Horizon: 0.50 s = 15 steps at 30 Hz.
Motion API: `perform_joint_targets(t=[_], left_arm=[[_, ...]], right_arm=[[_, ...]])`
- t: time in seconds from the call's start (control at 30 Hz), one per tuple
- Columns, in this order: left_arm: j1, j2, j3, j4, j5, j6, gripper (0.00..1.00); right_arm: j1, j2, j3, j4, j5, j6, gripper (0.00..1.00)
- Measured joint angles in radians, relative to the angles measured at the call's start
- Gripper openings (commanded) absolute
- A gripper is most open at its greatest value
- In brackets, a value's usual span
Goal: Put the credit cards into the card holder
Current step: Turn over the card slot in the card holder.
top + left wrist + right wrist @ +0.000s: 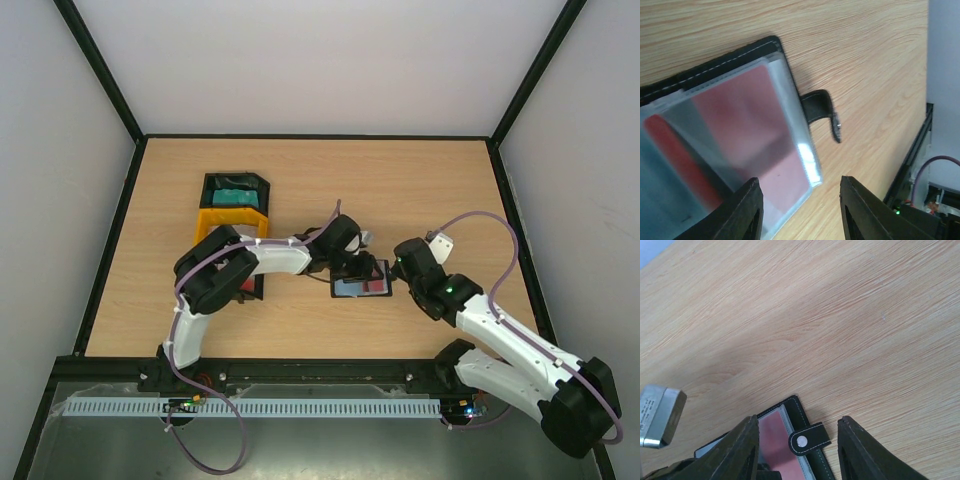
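The two arms reach in from the near edge of the wooden surface (450,190) and meet over the card holder (362,287), which lies open and flat near the middle of the surface.

The right tool (799,452) hangs over the holder's right end with its fingers (742,450) spread. The short clasp strap (810,439), with its pale snap stud, sticks up from the holder's edge below the gap between them, and neither finger touches it.

The left tool (800,212) hangs over the same end from the other side, also spread. The corner of the holder's clear sleeves (800,150) lies below the gap, but whether either finger touches it I cannot tell. A red card (740,115) shows through the top sleeve, and a second strip of red shows in the layer beneath.

Farther back and to the left, a dark tray (255,285) sits partly hidden under the left arm's elbow, so I cannot make out what it holds. Beyond it stands a yellow tray (232,217), and touching its far side is a black tray (212,190) that holds a teal card (236,196).
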Motion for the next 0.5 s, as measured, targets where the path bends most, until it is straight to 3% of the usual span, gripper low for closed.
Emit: perform_joint_targets(t=[0.27,0.5], left_arm=[[-0.001,-0.018,0.027,-0.110,-0.060,0.058,0.56],[0.015,-0.201,0.040,-0.292,-0.222,0.165,0.66]], right_arm=[[-0.008,-0.002,0.000,0.001,-0.018,-0.029,0.48],[-0.009,0.049,0.045,0.048,-0.124,-0.145,0.50]])
